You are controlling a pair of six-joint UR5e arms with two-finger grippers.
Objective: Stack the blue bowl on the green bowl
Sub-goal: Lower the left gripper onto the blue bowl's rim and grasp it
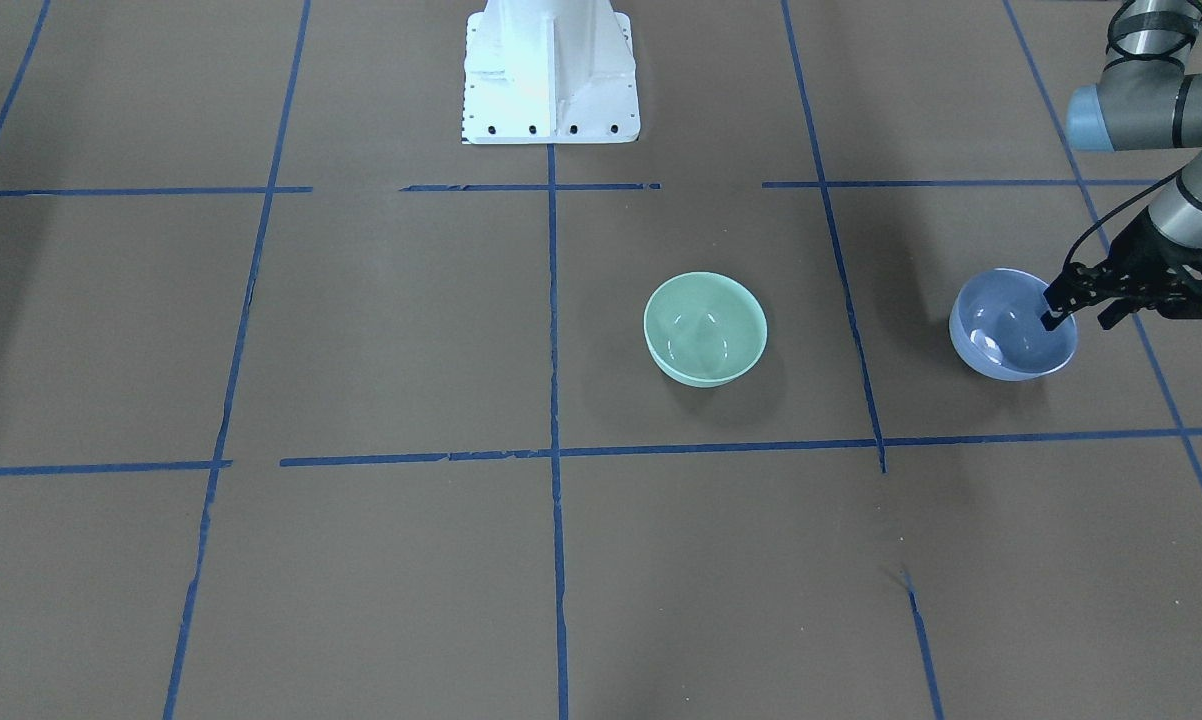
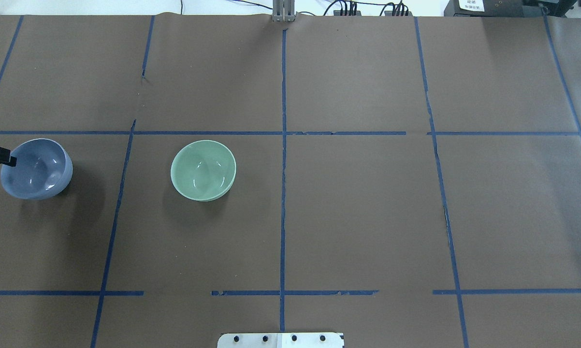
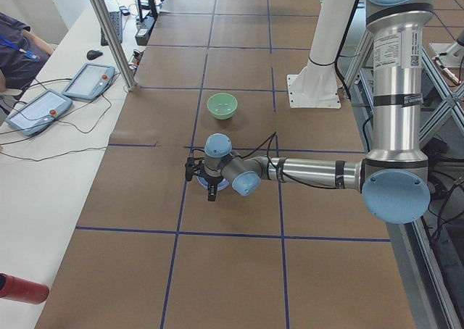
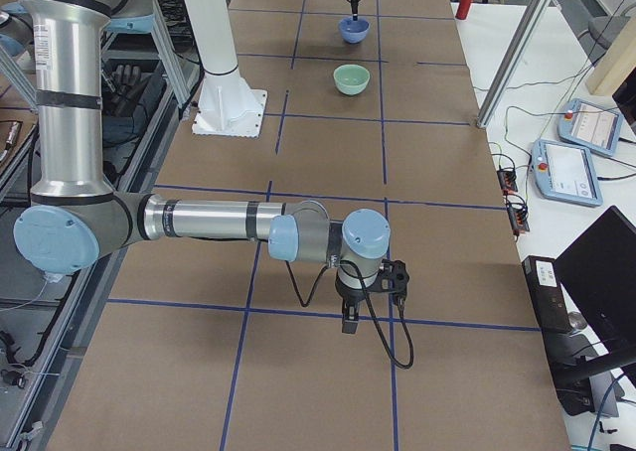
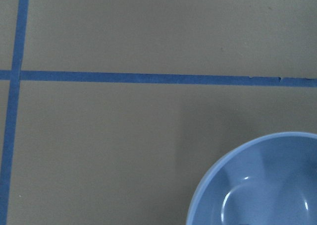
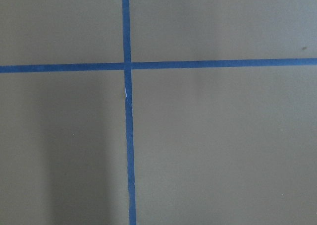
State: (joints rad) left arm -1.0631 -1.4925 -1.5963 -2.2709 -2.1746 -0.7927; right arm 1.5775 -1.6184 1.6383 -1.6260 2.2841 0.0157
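The blue bowl (image 1: pixel 1006 335) stands upright on the brown table at the robot's far left; it also shows in the overhead view (image 2: pixel 36 169) and the left wrist view (image 5: pixel 262 185). The green bowl (image 1: pixel 705 328) stands upright and empty nearer the table's middle, apart from the blue bowl (image 2: pixel 203 170). My left gripper (image 1: pixel 1078 320) is open and straddles the blue bowl's rim, one finger inside and one outside. My right gripper (image 4: pixel 346 320) hangs well above bare table far from both bowls. It shows only in the exterior right view, and it is open.
The white robot base (image 1: pixel 551 80) stands at the table's robot-side edge. Blue tape lines (image 2: pixel 283 145) grid the brown table cover. Teach pendants (image 3: pixel 90 79) and a metal post (image 3: pixel 109 32) are on the side bench. A red object (image 3: pixel 22 289) lies beside it.
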